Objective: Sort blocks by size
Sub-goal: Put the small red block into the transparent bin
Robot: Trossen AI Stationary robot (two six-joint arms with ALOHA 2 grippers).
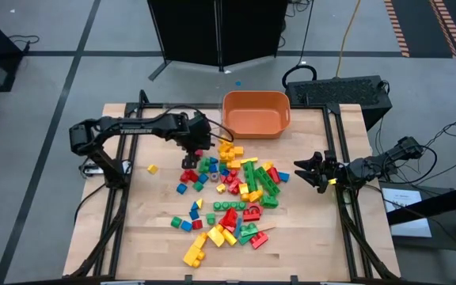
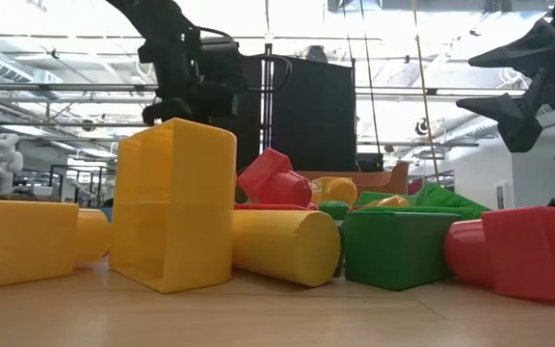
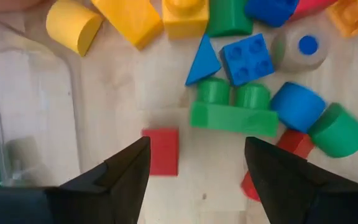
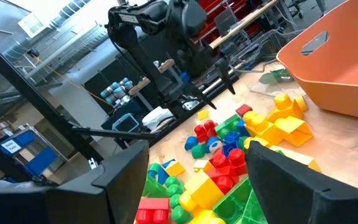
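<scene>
Left gripper (image 3: pixel 194 165) spread, hovering over the blocks (image 1: pixel 228 194) piled mid-table – nothing pinched. Small red cube (image 3: pixel 161 151) sits just beside one finger; centre over it before closing. Right gripper (image 1: pixel 311 171) spread too, waiting at table's right edge.

An orange tub (image 1: pixel 256 113) sits at the far edge of the wooden tabletop (image 1: pixel 307 229), open side up. A clear plastic tray (image 3: pixel 30 124) lies on the wood. Behind the tabletop stands a black cabinet (image 1: pixel 216 32) on grey floor (image 1: pixel 38 95).
</scene>
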